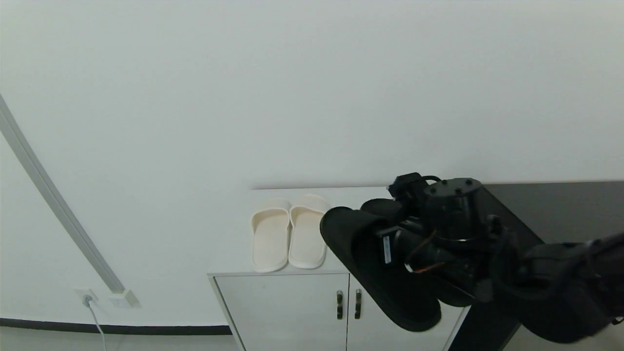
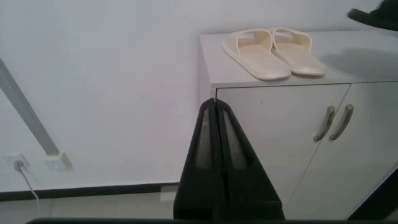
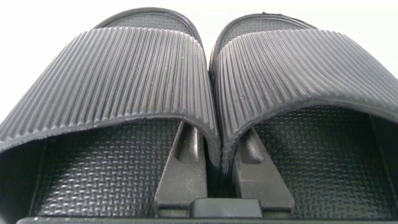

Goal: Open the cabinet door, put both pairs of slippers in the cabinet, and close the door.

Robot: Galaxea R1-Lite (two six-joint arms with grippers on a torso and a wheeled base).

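A pair of black slippers [image 1: 385, 265] hangs in the air in front of the cabinet's right half, held by my right gripper [image 1: 414, 243]. From the wrist its fingers [image 3: 186, 174] pinch the two inner straps of the black slippers [image 3: 214, 93] together. A cream pair of slippers [image 1: 288, 231] lies side by side on the white cabinet top [image 1: 351, 195]. Both cabinet doors [image 1: 287, 312] are closed, their dark handles [image 1: 348, 303] meeting at the middle. My left gripper [image 2: 216, 109] is shut and empty, level with the cabinet's [image 2: 280, 130] left door edge, below the cream slippers [image 2: 273, 53].
A black table [image 1: 560, 209] stands against the cabinet's right side. A wall socket with a plugged cable [image 1: 87, 298] and a slanted grey conduit [image 1: 48, 195] are on the wall to the left. A dark skirting strip [image 1: 117, 329] runs along the floor.
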